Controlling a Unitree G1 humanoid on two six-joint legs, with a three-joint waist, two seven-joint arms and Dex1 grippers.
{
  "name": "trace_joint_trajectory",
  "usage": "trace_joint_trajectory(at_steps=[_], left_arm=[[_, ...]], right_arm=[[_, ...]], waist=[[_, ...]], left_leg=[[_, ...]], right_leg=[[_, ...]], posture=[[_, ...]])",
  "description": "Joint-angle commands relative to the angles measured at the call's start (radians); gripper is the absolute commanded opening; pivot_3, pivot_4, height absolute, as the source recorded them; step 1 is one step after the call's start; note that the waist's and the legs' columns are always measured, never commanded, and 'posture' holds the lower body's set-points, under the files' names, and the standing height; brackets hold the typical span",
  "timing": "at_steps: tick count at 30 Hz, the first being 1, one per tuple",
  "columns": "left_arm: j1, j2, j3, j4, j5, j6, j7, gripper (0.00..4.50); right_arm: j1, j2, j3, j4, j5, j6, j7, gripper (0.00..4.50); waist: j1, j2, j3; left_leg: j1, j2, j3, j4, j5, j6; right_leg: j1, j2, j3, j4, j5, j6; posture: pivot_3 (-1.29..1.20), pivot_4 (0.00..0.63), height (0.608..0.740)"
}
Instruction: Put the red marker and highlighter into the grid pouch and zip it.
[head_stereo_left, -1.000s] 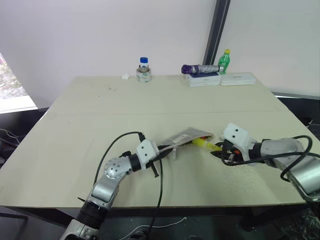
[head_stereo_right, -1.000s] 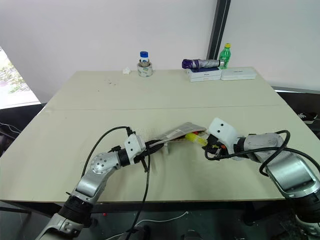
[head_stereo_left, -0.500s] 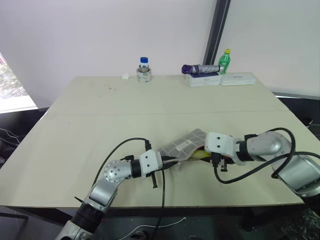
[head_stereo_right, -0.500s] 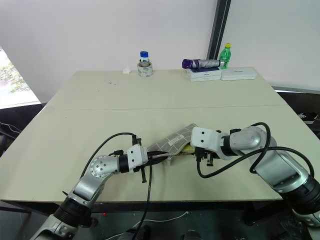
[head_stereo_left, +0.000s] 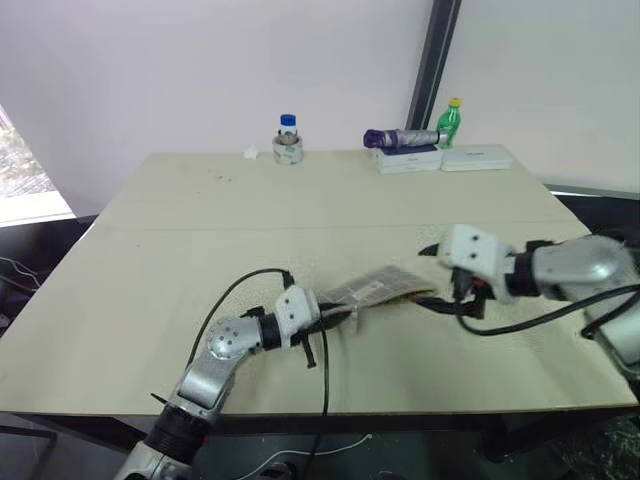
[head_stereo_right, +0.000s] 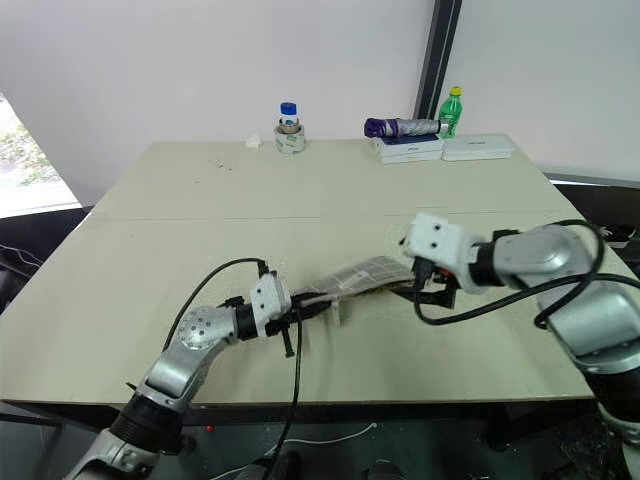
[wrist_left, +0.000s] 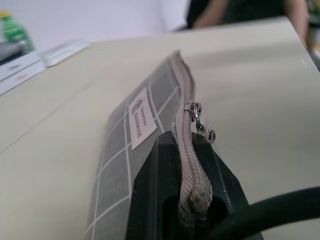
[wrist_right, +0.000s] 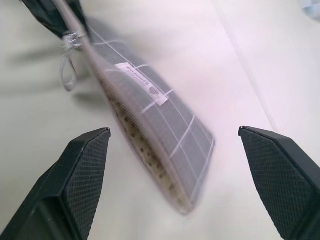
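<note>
The grid pouch (head_stereo_left: 375, 288) hangs just above the table, grey with white lines and a small white label (wrist_left: 141, 118). My left gripper (head_stereo_left: 332, 318) is shut on its zip end, and the pale zip pull (wrist_left: 200, 121) dangles just past the fingers. My right gripper (head_stereo_left: 437, 278) hovers open above the pouch's far end, touching nothing. In the right wrist view the pouch (wrist_right: 160, 120) lies below the wide-spread fingers (wrist_right: 85, 165), its mouth slightly parted. The red marker and the highlighter are hidden from view.
At the table's far edge stand a blue-capped jar (head_stereo_left: 288, 140), a green bottle (head_stereo_left: 452, 118), and a purple umbrella (head_stereo_left: 400, 137) on flat white boxes (head_stereo_left: 476, 157). A person (wrist_left: 240, 10) sits beyond the table.
The right gripper opened, rose and drew back from the pouch's mouth. The yellow highlighter it held at that mouth is no longer visible. The left gripper kept its hold.
</note>
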Motion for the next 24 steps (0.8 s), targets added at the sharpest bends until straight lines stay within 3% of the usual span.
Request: trace_joint_trajectory(at_steps=[1, 8, 17, 20, 24], left_arm=[[-0.034, -0.041, 0.054, -0.057, -0.103, 0.109, 0.038, 0.00], [-0.094, -0.140, 0.101, -0.065, -0.224, 0.275, 0.107, 0.00], [-0.104, -0.153, 0.101, -0.073, -0.244, 0.317, 0.115, 0.00], [-0.102, -0.152, 0.101, -0.076, -0.242, 0.318, 0.117, 0.00], [-0.097, -0.149, 0.105, -0.081, -0.241, 0.317, 0.122, 0.00]], right_arm=[[0.006, 0.037, -0.072, -0.041, 0.073, 0.062, -0.042, 4.27], [0.033, 0.261, -0.064, -0.083, 0.168, 0.197, -0.234, 4.27], [0.020, 0.420, -0.007, -0.072, 0.178, 0.243, -0.396, 4.27], [0.012, 0.481, -0.021, -0.058, 0.205, 0.243, -0.431, 3.43], [0.006, 0.501, -0.019, -0.052, 0.223, 0.258, -0.448, 1.45]], waist=[[-0.001, 0.000, 0.000], [-0.003, -0.001, 0.000], [-0.003, -0.001, 0.000], [-0.003, -0.001, 0.000], [-0.003, -0.001, 0.000]], left_leg=[[0.000, 0.000, 0.000, 0.000, 0.000, 0.000], [0.000, 0.000, 0.000, 0.001, 0.000, 0.000], [0.000, 0.000, 0.000, 0.001, 0.000, 0.000], [0.000, 0.000, 0.000, 0.001, 0.000, 0.000], [0.000, 0.000, 0.000, 0.001, 0.000, 0.000]], right_leg=[[0.000, 0.000, 0.000, 0.000, 0.000, 0.000], [0.000, 0.000, 0.000, 0.000, 0.000, 0.000], [0.000, 0.000, 0.000, 0.000, 0.000, 0.000], [0.000, 0.000, 0.000, 0.000, 0.000, 0.000], [0.000, 0.000, 0.000, 0.000, 0.000, 0.000]], posture=[[0.00, 0.150, 0.736], [0.00, 0.150, 0.736], [0.00, 0.150, 0.736], [0.00, 0.150, 0.736], [0.00, 0.150, 0.736]])
